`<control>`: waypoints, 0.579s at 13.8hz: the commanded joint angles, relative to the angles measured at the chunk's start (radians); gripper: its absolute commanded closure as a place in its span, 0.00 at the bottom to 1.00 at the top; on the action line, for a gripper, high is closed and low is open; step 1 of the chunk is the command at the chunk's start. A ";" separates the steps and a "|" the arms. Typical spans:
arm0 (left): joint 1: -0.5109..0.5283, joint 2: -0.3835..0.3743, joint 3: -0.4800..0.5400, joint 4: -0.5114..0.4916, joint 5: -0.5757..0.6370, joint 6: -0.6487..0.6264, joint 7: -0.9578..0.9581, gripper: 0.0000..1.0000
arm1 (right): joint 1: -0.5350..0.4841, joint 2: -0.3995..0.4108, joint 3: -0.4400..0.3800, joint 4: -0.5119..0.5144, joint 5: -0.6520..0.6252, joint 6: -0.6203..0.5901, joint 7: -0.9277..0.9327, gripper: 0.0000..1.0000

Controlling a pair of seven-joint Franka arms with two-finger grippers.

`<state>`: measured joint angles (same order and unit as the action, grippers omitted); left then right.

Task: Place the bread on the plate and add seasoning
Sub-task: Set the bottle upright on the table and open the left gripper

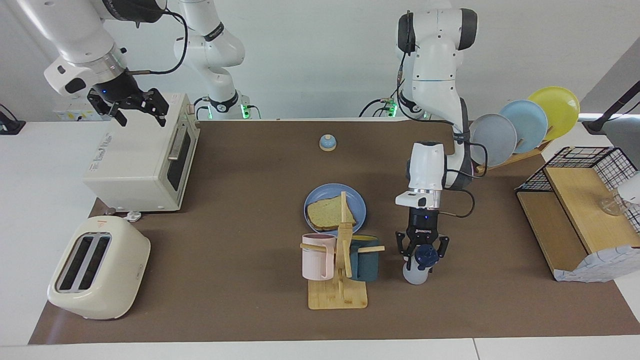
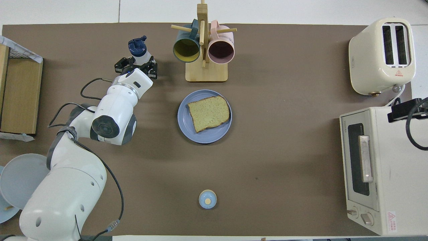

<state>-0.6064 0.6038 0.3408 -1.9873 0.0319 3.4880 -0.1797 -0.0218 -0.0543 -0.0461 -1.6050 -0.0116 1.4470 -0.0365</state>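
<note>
The bread is sat flat on the periwinkle plate, pretty much mid-worktop, with a ring of blue rim left showing all around it. Just farther from the robots than the plate, the wooden mug rack is parked with a teal mug and a pink mug hung on it; only a thin strip of brown mat is left between rack base and plate edge.

The seasoning bottle is stood upright on the mat beside the rack, toward the left arm's end. The left pincer is placed down around its white body. Whether the body is actually squeezed or the fingers are just loosely set around it can't really be made out from here, so that one's left as unknown.

The right pincer is held up over the top of the toaster oven at the right arm's end, fingers spread wide, nothing in them.

Lots of open mat is left between the plate and the small bell nearer the robots, and between the plate and the toaster. The rack of plates and the wire shelf are tucked at the left arm's edge.
</note>
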 commanded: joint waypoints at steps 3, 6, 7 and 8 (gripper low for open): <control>0.013 0.008 0.001 -0.004 0.019 0.019 -0.009 0.00 | -0.013 -0.012 0.005 -0.013 0.001 0.013 -0.025 0.00; 0.013 0.005 0.001 -0.015 0.019 0.019 -0.009 0.00 | -0.013 -0.012 0.005 -0.013 -0.001 0.013 -0.025 0.00; 0.013 0.005 0.001 -0.018 0.019 0.019 -0.010 0.00 | -0.013 -0.012 0.005 -0.013 -0.001 0.013 -0.025 0.00; 0.013 0.004 0.001 -0.021 0.019 0.019 -0.010 0.00 | -0.013 -0.012 0.005 -0.013 -0.001 0.013 -0.025 0.00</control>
<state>-0.6038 0.6060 0.3413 -1.9972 0.0319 3.4880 -0.1797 -0.0218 -0.0543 -0.0461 -1.6050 -0.0116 1.4470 -0.0365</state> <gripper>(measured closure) 0.000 0.000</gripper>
